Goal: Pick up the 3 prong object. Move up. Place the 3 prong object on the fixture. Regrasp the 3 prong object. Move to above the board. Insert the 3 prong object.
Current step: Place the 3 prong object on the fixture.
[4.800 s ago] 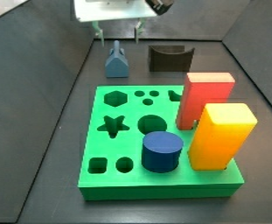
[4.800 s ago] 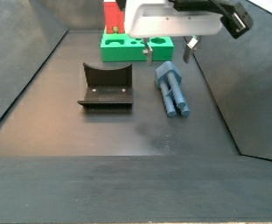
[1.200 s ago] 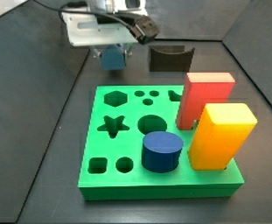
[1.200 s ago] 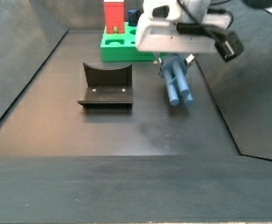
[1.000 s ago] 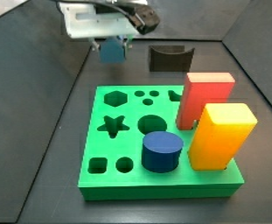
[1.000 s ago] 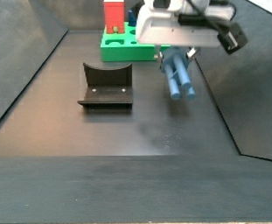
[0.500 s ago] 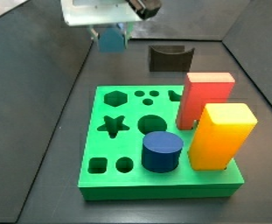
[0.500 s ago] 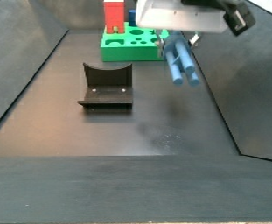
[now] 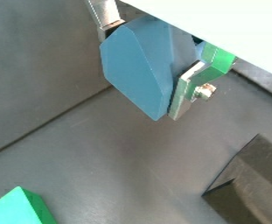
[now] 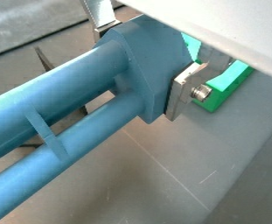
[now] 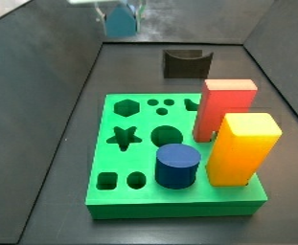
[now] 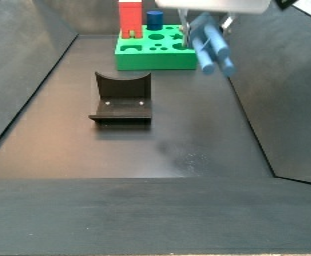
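Note:
My gripper (image 9: 144, 61) is shut on the steel-blue 3 prong object (image 9: 142, 66), its peaked end squeezed between the silver fingers (image 9: 191, 87). In a wrist view its long prongs (image 10: 56, 131) run out away from the jaws. In both side views the object hangs high above the floor, at the frame's top (image 11: 119, 21) (image 12: 214, 44), and most of the gripper is cut off. The dark fixture (image 11: 186, 63) (image 12: 120, 98) stands on the floor, apart from the object. The green board (image 11: 151, 144) (image 12: 155, 48) lies beyond it.
A red block (image 11: 221, 107), a yellow block (image 11: 240, 148) and a dark blue cylinder (image 11: 178, 166) stand in the board. Dark sloping walls (image 12: 24, 90) enclose the floor.
The gripper closed on the 3 prong object on the floor and has lifted it steadily upward, now nearly out of the side views.

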